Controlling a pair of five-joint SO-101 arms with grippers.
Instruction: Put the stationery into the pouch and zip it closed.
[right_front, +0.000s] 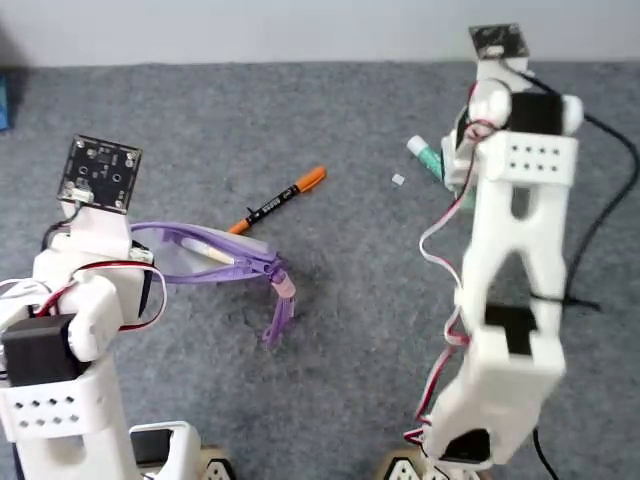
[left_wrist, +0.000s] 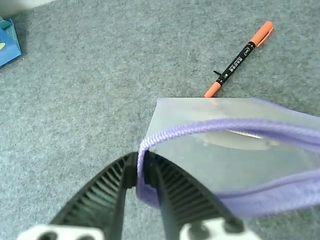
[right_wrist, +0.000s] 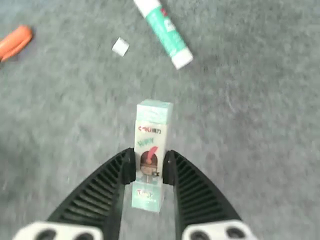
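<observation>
The clear pouch (right_front: 190, 262) with a purple zipper (left_wrist: 225, 127) lies at the left of the grey mat, its mouth open and a white pen (right_front: 206, 250) inside. My left gripper (left_wrist: 141, 162) is shut on the zipper's end corner. An orange pen (right_front: 281, 202) (left_wrist: 240, 57) lies just beyond the pouch. My right gripper (right_wrist: 149, 156) is shut on a small mint-green eraser box (right_wrist: 152, 130), held a little above the mat at the right. A green and white glue stick (right_wrist: 163, 31) (right_front: 425, 156) lies past it.
A tiny white scrap (right_wrist: 120, 46) (right_front: 398, 180) lies between the orange pen and the glue stick. A blue object (left_wrist: 7, 40) sits at the mat's far left edge. The right arm (right_front: 515, 260) stands tall over the right side. Open mat stretches between the arms.
</observation>
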